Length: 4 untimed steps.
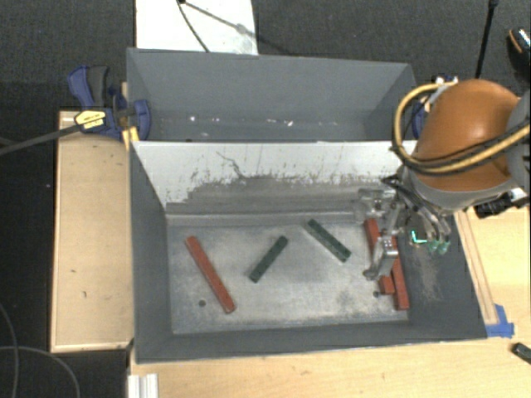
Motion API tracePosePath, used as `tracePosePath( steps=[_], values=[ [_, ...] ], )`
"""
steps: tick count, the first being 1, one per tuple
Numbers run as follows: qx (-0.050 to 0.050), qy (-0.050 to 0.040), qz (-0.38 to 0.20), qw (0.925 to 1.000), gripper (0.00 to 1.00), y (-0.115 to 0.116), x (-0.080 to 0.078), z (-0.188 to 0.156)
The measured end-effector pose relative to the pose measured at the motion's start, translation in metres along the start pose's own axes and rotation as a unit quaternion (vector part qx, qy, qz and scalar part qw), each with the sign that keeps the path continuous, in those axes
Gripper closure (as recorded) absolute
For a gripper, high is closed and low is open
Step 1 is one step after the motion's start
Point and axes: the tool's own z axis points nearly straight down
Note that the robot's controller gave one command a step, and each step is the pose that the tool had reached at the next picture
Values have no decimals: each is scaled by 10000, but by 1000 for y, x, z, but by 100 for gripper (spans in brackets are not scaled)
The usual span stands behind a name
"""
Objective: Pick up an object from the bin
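My gripper (381, 262) hangs low at the right end of the bin floor, right over a long red bar (398, 288) that lies along the right wall. The bar's upper part is partly hidden behind the gripper's metal parts. A dark green bar (328, 240) lies slanted just left of the gripper, a short gap away. A second dark green bar (268, 259) rests near the middle of the floor.
Another red bar (209, 274) lies slanted at the left side of the floor, far from the gripper. The arm with its orange cover and cables leans in over the bin's right rim. Bare floor stretches along the front wall.
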Motion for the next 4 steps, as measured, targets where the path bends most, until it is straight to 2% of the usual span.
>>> tracePosePath(
  steps=[1, 2, 3, 4],
  values=[
    [-10, -21, 568, 9984, 0, 47, -46, 68],
    [-11, -2, -123, 9999, 0, 124, -60, 141],
    [1, -27, -102, 9999, 100, 120, -62, 137],
    [8, -73, -2036, 9790, 100, 123, -49, -10]
  ],
)
